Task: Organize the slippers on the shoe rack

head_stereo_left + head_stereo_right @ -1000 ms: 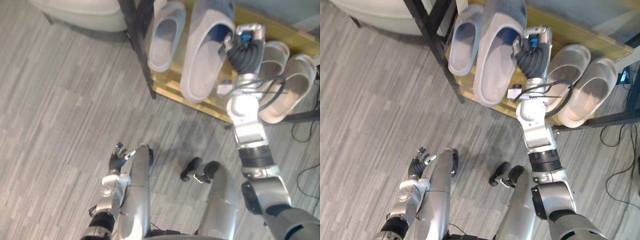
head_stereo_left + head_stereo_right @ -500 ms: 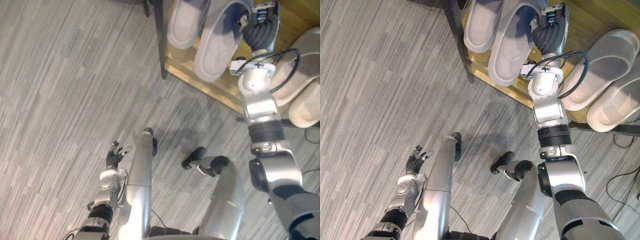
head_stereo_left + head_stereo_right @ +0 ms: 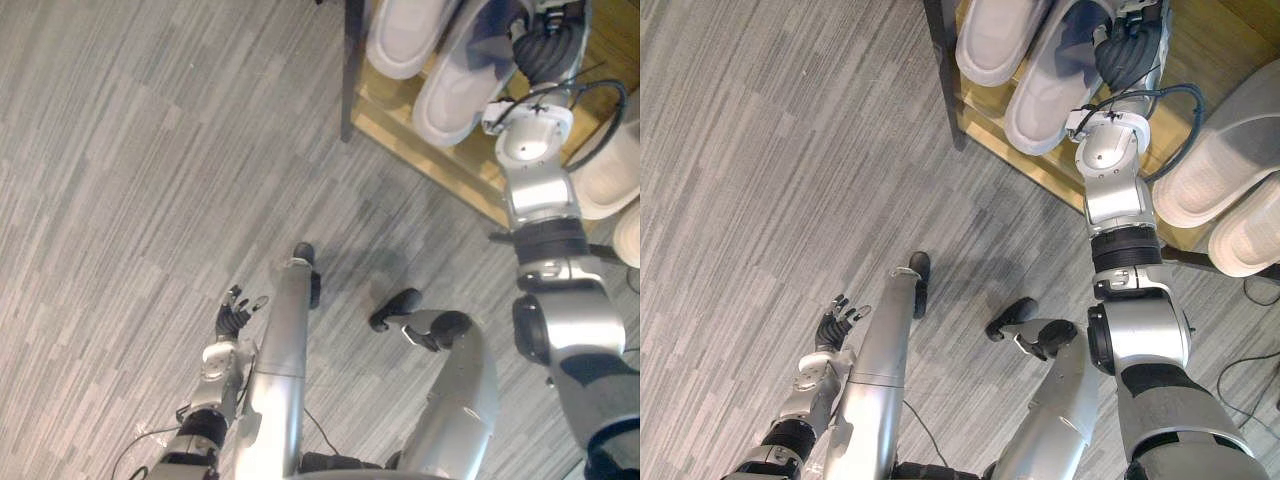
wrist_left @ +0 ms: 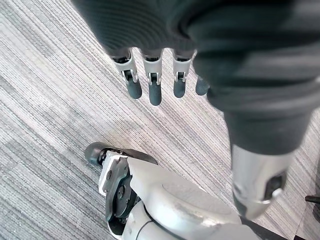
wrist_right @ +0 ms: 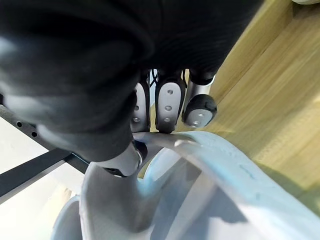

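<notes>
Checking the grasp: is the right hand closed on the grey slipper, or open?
Shut on it: in the right wrist view, the right hand pinches the rim of the grey slipper between its fingers and thumb.

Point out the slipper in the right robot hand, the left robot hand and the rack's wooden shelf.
grey slipper [image 3: 1045, 100], right eye view, on its footbed.
left robot hand [image 3: 833, 328], right eye view, on its fingers.
wooden shelf [image 3: 1208, 40], right eye view, on bare board.

Count on the one shoe rack [image 3: 1205, 45]: two grey slippers [image 3: 992, 35] and two cream slippers [image 3: 1212, 170] — four in total.
</notes>
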Tool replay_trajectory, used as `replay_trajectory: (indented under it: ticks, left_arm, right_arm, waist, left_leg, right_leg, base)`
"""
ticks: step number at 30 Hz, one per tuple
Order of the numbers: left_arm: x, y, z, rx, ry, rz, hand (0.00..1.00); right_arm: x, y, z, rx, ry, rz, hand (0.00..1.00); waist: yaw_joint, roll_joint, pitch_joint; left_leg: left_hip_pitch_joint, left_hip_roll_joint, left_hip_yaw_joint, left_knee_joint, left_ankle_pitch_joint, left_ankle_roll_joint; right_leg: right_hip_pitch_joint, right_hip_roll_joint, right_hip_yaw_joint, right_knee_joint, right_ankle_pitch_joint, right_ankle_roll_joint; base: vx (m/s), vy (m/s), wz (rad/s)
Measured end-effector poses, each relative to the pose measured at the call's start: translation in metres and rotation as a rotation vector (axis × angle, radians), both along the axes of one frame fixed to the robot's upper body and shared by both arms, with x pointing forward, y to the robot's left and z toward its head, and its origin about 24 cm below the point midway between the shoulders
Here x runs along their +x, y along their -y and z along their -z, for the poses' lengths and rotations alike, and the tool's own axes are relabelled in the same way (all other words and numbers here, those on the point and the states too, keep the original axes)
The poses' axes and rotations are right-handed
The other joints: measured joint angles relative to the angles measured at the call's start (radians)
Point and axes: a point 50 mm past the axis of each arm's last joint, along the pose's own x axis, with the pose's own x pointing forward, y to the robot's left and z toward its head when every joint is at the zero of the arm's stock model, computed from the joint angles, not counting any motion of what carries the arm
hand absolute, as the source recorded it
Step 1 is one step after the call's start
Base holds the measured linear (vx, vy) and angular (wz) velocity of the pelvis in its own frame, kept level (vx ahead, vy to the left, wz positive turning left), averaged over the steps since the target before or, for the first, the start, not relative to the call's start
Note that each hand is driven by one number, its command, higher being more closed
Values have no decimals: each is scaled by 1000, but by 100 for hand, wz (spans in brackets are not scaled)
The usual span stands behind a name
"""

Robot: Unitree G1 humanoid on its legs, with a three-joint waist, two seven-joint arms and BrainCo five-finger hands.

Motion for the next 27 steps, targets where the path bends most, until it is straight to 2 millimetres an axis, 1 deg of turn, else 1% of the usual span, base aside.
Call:
replay_trajectory:
  ticks: [3,8,10,13,15,18,19,20,22,27]
  left_arm:
    - [1,1,0,3,-1,-6,0]
    - [0,2,0,5,-2,-3,0]
    - [0,2,0,6,-3,0,0]
    - [0,3,0,6,-3,2,0]
    - [-1,3,2,7,-12,6,0]
    - [-2,5,4,9,-22,13,0]
    - [-2,7,5,12,-25,22,0]
    - [-2,7,5,11,-28,25,0]
    - [-2,10,5,6,-27,27,0]
    - [-2,9,5,3,-26,24,0]
  right_arm:
    - [-2,5,-3,34,18,27,100]
    - [-4,12,-5,61,30,41,100]
    - [-5,18,-7,55,29,60,100]
    - [-5,26,-16,60,27,88,100]
    - [-5,31,-20,74,26,97,100]
    - [-5,33,-23,90,31,94,100]
    - [-5,34,-24,92,28,96,100]
    - [-4,34,-24,89,22,100,0]
    - [-5,37,-24,86,19,108,0]
    - [-5,37,-24,104,20,100,0]
  waist:
    - [3,0,0]
    - [6,3,-2]
    - [8,5,-3]
    - [9,6,-4]
    - [12,9,-5]
    - [13,21,-12]
    - [14,28,-16]
    - [14,34,-20]
    - [17,43,-25]
    - [20,44,-25]
  left_leg:
    - [0,0,7,-22,18,-2]
    - [0,0,7,-29,21,-2]
    - [0,0,8,-35,24,-1]
    - [0,0,8,-57,36,-3]
    - [0,1,8,-65,42,-5]
    - [0,2,7,-69,46,-6]
    - [0,2,7,-71,48,-5]
    - [0,2,7,-74,49,-5]
    - [1,2,8,-82,55,-4]
    - [1,10,4,-87,61,-9]
  right_leg:
    - [0,-7,-9,-9,2,-3]
    - [0,-7,-12,-14,2,-4]
    - [0,-7,-15,-19,4,-7]
    - [0,-6,-25,-34,11,-18]
    - [0,-5,-29,-38,12,-19]
    - [1,-3,-32,-39,12,-20]
    - [1,-3,-32,-40,13,-22]
    - [1,-3,-33,-41,13,-23]
    - [1,-3,-36,-45,15,-25]
    - [1,7,-39,-48,17,-28]
  base:
    - [29,-10,11]
    - [32,-1,1]
    - [37,5,0]
    - [44,-3,2]
    - [46,-13,4]
    - [36,-5,1]
    - [0,0,0]
    - [0,0,0]
    - [16,0,2]
    - [11,-2,-2]
